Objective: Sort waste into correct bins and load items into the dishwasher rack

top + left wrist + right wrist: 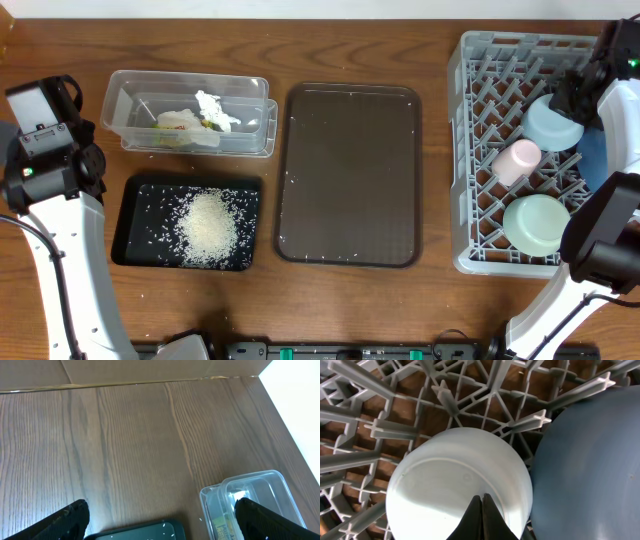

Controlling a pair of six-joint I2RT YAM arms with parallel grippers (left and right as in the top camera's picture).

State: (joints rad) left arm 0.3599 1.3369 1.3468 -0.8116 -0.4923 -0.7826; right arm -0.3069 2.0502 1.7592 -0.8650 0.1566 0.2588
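Note:
The grey dishwasher rack (470,150) stands at the right. It holds an upturned pale-blue bowl (553,125), a pink cup (515,160), a mint-green bowl (537,222) and a blue plate-bowl (592,158). My right gripper (572,100) is shut and empty. In the right wrist view its tips (481,502) are just over the pale-blue bowl (450,480), beside the blue plate-bowl (590,460). The clear tub (190,112) holds tissue (212,105) and a wrapper (180,125). The black tray (135,225) holds rice (208,228). My left gripper (68,95) is open and empty, left of the tub. No chopstick shows.
A dark-brown serving tray (350,175) lies between the bins and the rack. The left wrist view shows bare wood, the black tray's corner (145,532), the tub's corner (255,495) and my left gripper's spread fingers (161,510).

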